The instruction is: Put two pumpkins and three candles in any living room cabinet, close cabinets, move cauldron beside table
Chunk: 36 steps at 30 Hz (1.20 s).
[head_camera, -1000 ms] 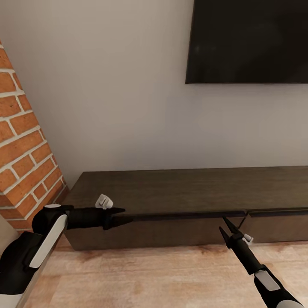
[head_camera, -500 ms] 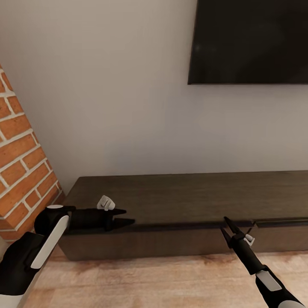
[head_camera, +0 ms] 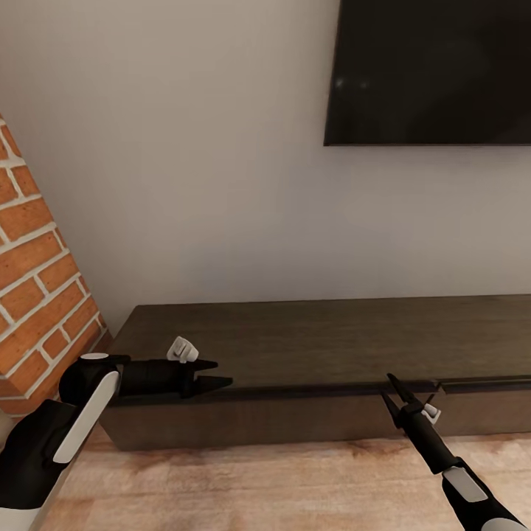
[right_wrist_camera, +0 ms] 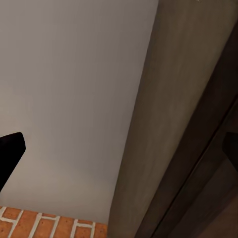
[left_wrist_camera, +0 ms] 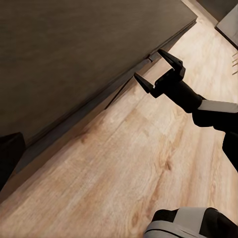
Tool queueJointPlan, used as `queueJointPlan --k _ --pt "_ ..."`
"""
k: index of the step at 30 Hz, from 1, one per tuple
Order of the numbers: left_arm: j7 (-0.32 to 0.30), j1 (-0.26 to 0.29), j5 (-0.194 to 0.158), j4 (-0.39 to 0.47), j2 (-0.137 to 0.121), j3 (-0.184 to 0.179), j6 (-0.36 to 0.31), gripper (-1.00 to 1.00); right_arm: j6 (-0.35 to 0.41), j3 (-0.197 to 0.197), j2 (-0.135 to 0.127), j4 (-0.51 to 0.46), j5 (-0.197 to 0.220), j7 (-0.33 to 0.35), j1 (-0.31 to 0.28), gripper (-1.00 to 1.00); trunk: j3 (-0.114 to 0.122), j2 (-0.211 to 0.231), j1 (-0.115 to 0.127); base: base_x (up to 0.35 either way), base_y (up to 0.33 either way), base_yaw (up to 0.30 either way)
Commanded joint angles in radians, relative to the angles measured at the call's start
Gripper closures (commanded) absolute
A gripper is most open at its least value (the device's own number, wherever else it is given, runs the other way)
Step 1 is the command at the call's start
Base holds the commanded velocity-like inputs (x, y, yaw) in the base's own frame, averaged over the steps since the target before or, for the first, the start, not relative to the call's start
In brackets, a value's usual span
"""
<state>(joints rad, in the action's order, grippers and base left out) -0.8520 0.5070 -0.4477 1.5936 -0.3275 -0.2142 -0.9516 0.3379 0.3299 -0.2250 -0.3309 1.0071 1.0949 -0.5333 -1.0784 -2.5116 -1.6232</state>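
The long, low dark brown cabinet runs along the white wall, its flat drawer fronts facing me. My left gripper hovers open at the cabinet's front top edge near its left end, holding nothing. My right gripper stands open in front of the seam between two drawer fronts, also with nothing in it. The left wrist view looks along the cabinet top and shows the right gripper with its jaws spread over the wooden floor. The cabinet top is also in the right wrist view. The pumpkins, candles and cauldron are out of view.
A black wall-mounted screen hangs above the cabinet at the upper right. A red brick wall slants in at the left, close to the cabinet's left end. Light wooden floor lies between me and the cabinet.
The whole view shifted a little between the earliest frame and the later ones, so the camera moved. Both arms kept their pose, and the last half second shows almost no change.
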Motion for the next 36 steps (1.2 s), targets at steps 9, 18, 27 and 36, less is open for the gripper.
queueJointPlan --k 9,18,27,36 --pt "-0.001 0.001 -0.002 0.0 0.0 0.0 -0.003 -1.0 0.01 0.0 0.0 0.001 0.007 0.002 -0.001 -1.0 -0.005 -0.001 0.0 0.0 0.0 0.0" --pt "-0.001 0.001 -0.002 0.0 0.001 -0.001 -0.003 -1.0 0.01 0.0 0.0 0.001 0.007 0.002 -0.001 -1.0 -0.04 -0.003 -0.004 0.0 0.0 0.0" --pt "-0.001 0.001 -0.002 0.0 0.001 -0.001 -0.003 -1.0 0.01 0.0 0.0 0.001 0.007 0.002 -0.001 -1.0 -0.063 -0.004 -0.007 0.0 0.0 0.0" --pt "-0.001 0.001 -0.002 0.0 0.001 -0.011 -0.003 -1.0 0.009 0.0 -0.001 0.001 0.007 0.002 -0.001 -1.0 -0.086 -0.006 -0.01 0.0 0.0 0.0"
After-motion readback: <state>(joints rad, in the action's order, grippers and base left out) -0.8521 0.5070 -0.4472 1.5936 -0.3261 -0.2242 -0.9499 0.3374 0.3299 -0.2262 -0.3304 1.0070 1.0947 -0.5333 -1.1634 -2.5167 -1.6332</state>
